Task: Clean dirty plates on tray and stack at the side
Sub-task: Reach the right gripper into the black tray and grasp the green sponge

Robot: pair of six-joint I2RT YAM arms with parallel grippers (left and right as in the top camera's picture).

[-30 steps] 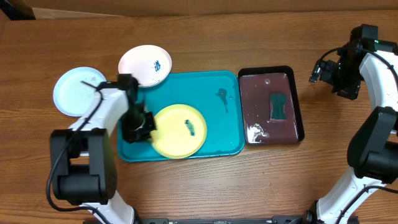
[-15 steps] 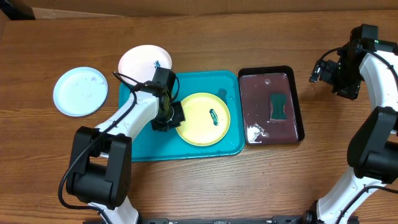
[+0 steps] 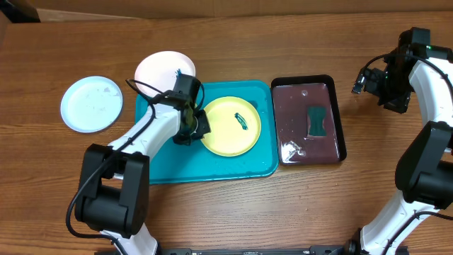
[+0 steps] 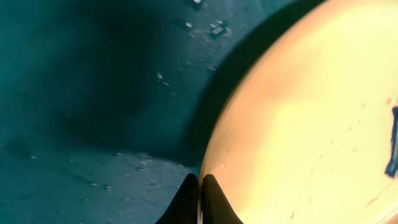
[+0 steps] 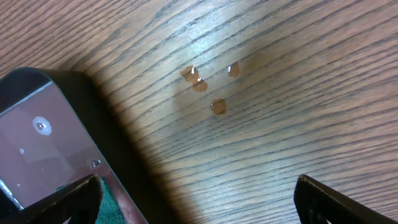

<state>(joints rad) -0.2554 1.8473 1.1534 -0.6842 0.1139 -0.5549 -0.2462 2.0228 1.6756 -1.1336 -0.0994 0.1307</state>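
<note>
The yellow-green plate (image 3: pixel 230 126) with a dark teal smear lies on the turquoise tray (image 3: pixel 163 166), in its right half. My left gripper (image 3: pixel 195 127) is shut on the plate's left rim; in the left wrist view the two black fingers (image 4: pixel 199 199) pinch the rim of the plate (image 4: pixel 311 124) above the tray (image 4: pixel 74 93). The white plate (image 3: pixel 159 71) with a teal smear sits at the tray's far left corner, partly under my arm. The pale mint-blue plate (image 3: pixel 90 104) lies on the table to the left. My right gripper (image 3: pixel 375 83) is open and empty, right of the black tray.
A black tray (image 3: pixel 309 120) of dark liquid with a teal sponge (image 3: pixel 316 120) stands right of the turquoise tray; its corner shows in the right wrist view (image 5: pixel 37 130). A few droplets (image 5: pixel 208 84) lie on the wooden table there.
My left gripper has dragged the yellow-green plate from the tray's front middle toward its right half, then slightly farther back. The right arm has not moved.
</note>
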